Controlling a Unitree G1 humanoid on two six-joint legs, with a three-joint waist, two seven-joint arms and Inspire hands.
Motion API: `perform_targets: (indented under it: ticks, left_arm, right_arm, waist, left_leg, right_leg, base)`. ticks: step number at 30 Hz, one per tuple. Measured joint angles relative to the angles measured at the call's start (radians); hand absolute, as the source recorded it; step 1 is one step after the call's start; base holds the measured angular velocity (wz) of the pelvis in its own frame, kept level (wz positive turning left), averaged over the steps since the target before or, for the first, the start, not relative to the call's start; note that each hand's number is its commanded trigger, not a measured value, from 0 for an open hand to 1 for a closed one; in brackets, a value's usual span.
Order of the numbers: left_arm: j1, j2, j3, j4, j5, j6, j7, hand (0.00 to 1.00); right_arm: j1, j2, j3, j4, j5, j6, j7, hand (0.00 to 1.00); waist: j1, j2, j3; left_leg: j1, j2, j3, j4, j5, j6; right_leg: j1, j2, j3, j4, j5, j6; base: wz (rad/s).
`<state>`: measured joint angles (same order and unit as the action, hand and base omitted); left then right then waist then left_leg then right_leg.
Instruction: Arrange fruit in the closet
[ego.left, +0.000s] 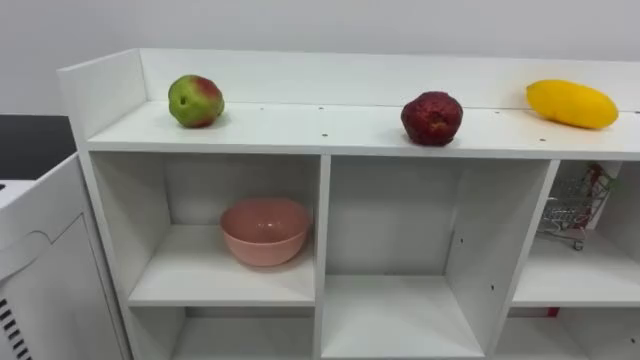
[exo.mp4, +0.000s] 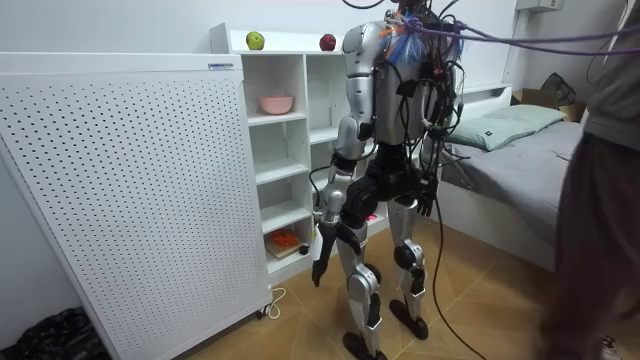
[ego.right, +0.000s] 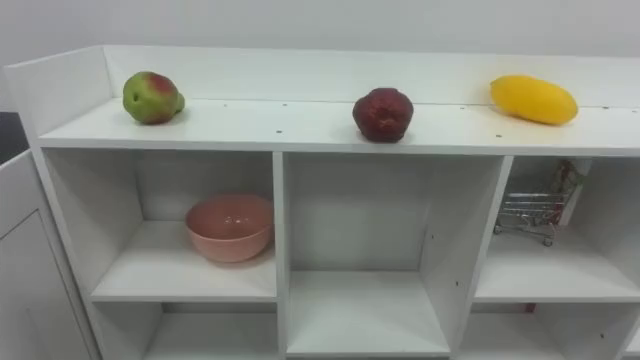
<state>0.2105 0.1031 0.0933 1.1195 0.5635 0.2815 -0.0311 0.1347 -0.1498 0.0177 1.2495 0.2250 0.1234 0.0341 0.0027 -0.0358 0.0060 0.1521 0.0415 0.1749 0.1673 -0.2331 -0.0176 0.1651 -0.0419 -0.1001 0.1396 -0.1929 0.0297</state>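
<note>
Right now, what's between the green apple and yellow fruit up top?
A dark red fruit, apart from both; otherwise the top shelf is bare there. Both eye views show it.

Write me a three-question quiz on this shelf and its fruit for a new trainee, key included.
1. True or false: the pink bowl sits on top of the shelf, beside the apple.
2. Which fruit lies at the right end of the top? A the apple; B the dark red fruit; C the yellow fruit.
3. Fill in: the small wire cart stands in the upper ___ compartment.

Key: 1 false, the bowl is in the upper left compartment; 2 C; 3 right.
</note>
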Motion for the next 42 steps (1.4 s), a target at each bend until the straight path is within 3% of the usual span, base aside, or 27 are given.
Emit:
perform_targets:
  ticks: [10,11,15,20,22,27,30,35,37,42]
  left_arm:
    - [-0.001,0.0,0.001,-0.001,-0.002,0.0,0.003,0.0]
    - [-0.002,0.0,0.0,-0.002,-0.002,-0.001,0.004,0.0]
    - [-0.007,-0.001,0.002,-0.002,-0.001,-0.007,0.02,0.0]
    - [-0.005,-0.001,0.013,-0.013,-0.001,-0.033,0.021,0.0]
    - [-0.001,-0.001,0.016,-0.022,-0.001,-0.049,0.021,0.0]
    - [-0.003,0.001,0.042,-0.031,-0.005,-0.078,0.042,0.0]
    - [-0.005,0.005,0.044,-0.038,-0.01,-0.093,0.076,0.0]
    - [0.007,0.011,0.043,-0.039,-0.011,-0.113,0.14,0.0]
    - [0.016,0.009,0.039,-0.041,-0.016,-0.123,0.145,0.0]
    - [0.039,0.013,0.001,-0.039,-0.033,-0.151,0.157,0.0]
  right_arm:
    - [-0.007,0.0,-0.003,0.001,-0.004,0.001,-0.022,0.0]
    - [-0.008,0.001,-0.003,-0.001,-0.004,0.001,-0.035,0.0]
    - [-0.009,0.001,-0.01,-0.001,0.001,0.001,-0.066,0.0]
    - [-0.001,0.007,-0.053,-0.009,0.05,-0.003,-0.114,0.0]
    - [-0.001,0.005,-0.093,-0.042,0.048,0.0,-0.135,0.0]
    - [-0.061,0.001,-0.22,-0.261,0.055,-0.001,-0.211,0.0]
    - [-0.067,0.001,-0.236,-0.563,0.04,-0.008,-0.285,0.0]
    - [-0.065,0.001,-0.235,-1.0,-0.084,-0.061,-0.381,0.0]
    - [-0.064,0.001,-0.235,-1.117,-0.133,-0.067,-0.402,0.0]
    - [-0.091,-0.001,-0.233,-1.308,-0.199,-0.131,-0.466,0.0]
  waist:
    - [0.0,-0.001,0.0004]
    - [0.0,0.008,-0.0041]
    - [0.0,0.013,-0.0049]
    - [0.0,0.012,0.0001]
    - [-0.001,0.011,-0.0015]
    - [-0.032,0.007,-0.0016]
    - [-0.033,0.001,-0.0002]
    - [-0.031,-0.009,-0.0031]
    - [-0.027,-0.01,-0.0036]
    - [-0.018,-0.008,-0.0046]
  left_leg:
    - [-0.003,0.0,0.003,-0.001,0.0,0.0]
    - [-0.003,0.0,0.003,-0.001,0.0,0.0]
    - [-0.003,0.0,0.003,-0.001,0.0,0.0]
    - [-0.002,0.0,0.001,0.0,0.0,0.0]
    - [-0.001,0.0,0.001,0.0,0.0,0.0]
    - [-0.001,-0.001,0.017,0.0,0.0,0.0]
    - [-0.007,-0.001,0.02,-0.001,0.0,0.0]
    - [-0.007,0.0,0.017,0.0,0.001,0.0]
    - [-0.008,0.001,0.013,-0.001,0.001,0.0]
    - [-0.005,0.0,0.012,-0.002,0.001,0.0]
  right_leg:
    - [-0.003,0.001,0.003,0.0,0.0,0.0]
    - [-0.005,0.001,0.003,0.0,0.0,0.0]
    - [-0.004,0.001,0.004,0.002,0.0,0.0]
    - [0.007,0.001,-0.003,-0.001,0.0,0.0]
    - [0.007,0.0,-0.003,0.0,0.0,0.0]
    - [-0.009,0.0,0.012,0.0,-0.001,0.0]
    - [-0.023,0.0,0.02,0.002,-0.001,0.0]
    - [-0.026,0.003,0.018,0.006,-0.001,0.0]
    - [-0.035,0.003,0.018,0.013,-0.001,0.0]
    - [-0.044,0.003,0.011,0.014,0.0,0.0]
  base:
    - [0.0]
    - [0.0]
    - [0.0]
    - [0.02]
    - [0.0]
    - [-0.09]
    - [-0.09]
    - [0.0]
    - [-0.1]
    - [-0.16]
